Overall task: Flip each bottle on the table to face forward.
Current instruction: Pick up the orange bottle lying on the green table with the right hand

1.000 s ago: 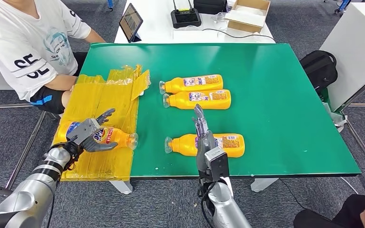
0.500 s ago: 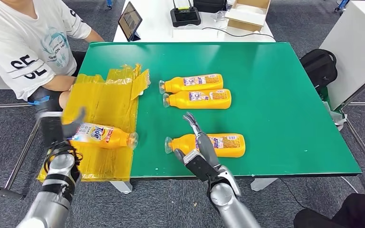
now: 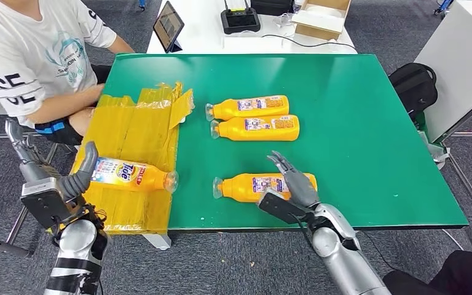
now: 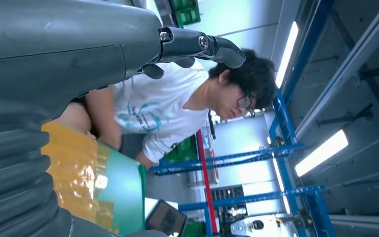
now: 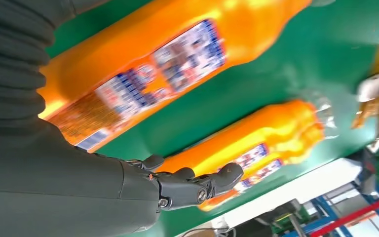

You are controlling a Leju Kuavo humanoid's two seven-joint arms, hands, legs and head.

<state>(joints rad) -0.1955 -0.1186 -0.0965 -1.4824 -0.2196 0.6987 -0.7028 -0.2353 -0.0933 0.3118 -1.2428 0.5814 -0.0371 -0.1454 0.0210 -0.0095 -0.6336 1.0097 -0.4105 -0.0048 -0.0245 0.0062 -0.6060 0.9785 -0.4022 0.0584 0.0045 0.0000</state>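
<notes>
Several orange bottles lie on their sides on the green table (image 3: 369, 141). Two lie side by side mid-table (image 3: 249, 107) (image 3: 255, 128), back labels up. A third, the near bottle (image 3: 255, 186), lies by the front edge. My right hand (image 3: 292, 187) hovers over its right part with fingers spread and nothing held; the right wrist view shows this hand (image 5: 187, 187) just above the bottle (image 5: 177, 54). A bottle with a Tide label (image 3: 132, 174) rests on a yellow plastic sheet (image 3: 138, 129). My left hand (image 3: 49, 181) stands open beside its base, fingers pointing up.
A person in a white shirt (image 3: 31, 61) sits at the table's left back corner, forearm near the yellow sheet. Behind stands a white table with a tablet (image 3: 171, 27), a black device (image 3: 239, 21) and a cardboard box (image 3: 322, 15). A black bag (image 3: 415, 89) lies right.
My left hand has let go of the Tide bottle and drawn back left off the table edge, fingers raised. My right hand has swung rightward over the near bottle.
</notes>
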